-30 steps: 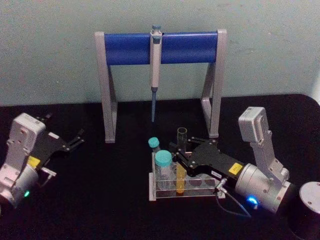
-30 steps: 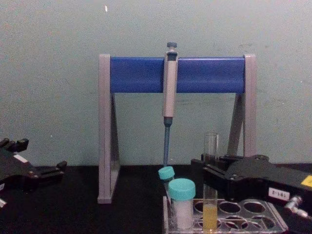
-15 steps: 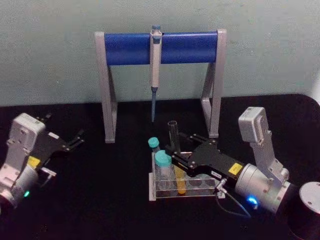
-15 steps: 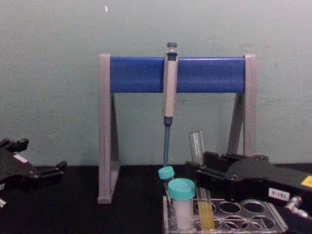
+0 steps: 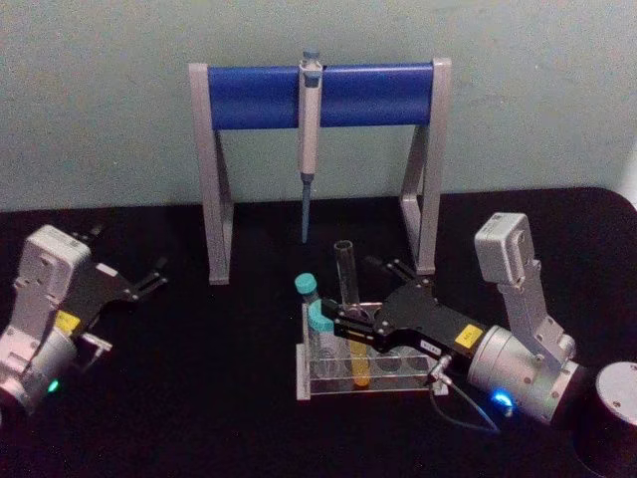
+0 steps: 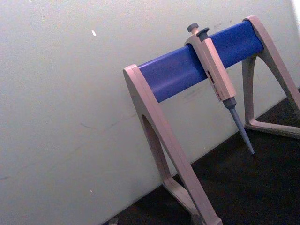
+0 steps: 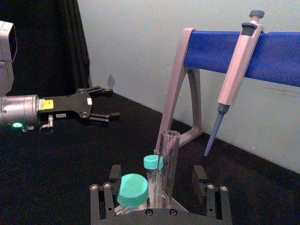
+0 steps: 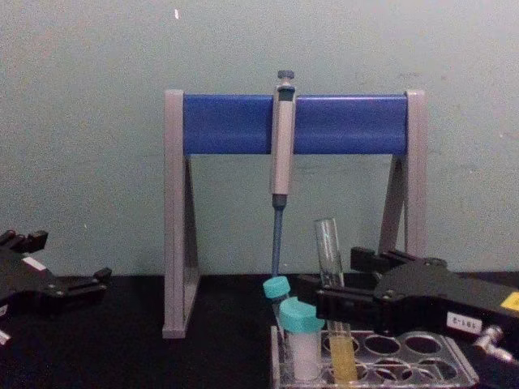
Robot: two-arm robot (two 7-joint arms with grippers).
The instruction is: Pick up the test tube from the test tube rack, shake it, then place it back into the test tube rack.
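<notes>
In the test tube rack (image 5: pixel 383 386), the test tube (image 5: pixel 349 304) leans between the right gripper's (image 5: pixel 350 324) spread fingers

The right gripper (image 5: pixel 350 330) has opened over the test tube rack (image 5: pixel 328 383); the test tube (image 5: pixel 349 299), upright a second ago, now leans left.

A pale green wall (image 5: pixel 100 100) rises behind the black table (image 5: pixel 199 418).

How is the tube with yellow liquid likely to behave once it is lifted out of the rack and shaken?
The test tube looks like thin glass, so probably fragile and slippery in the right pincer. It has no cap, so the liquid may splash out. Its bottom sits in the rack and it leans, so it could tip.
</notes>
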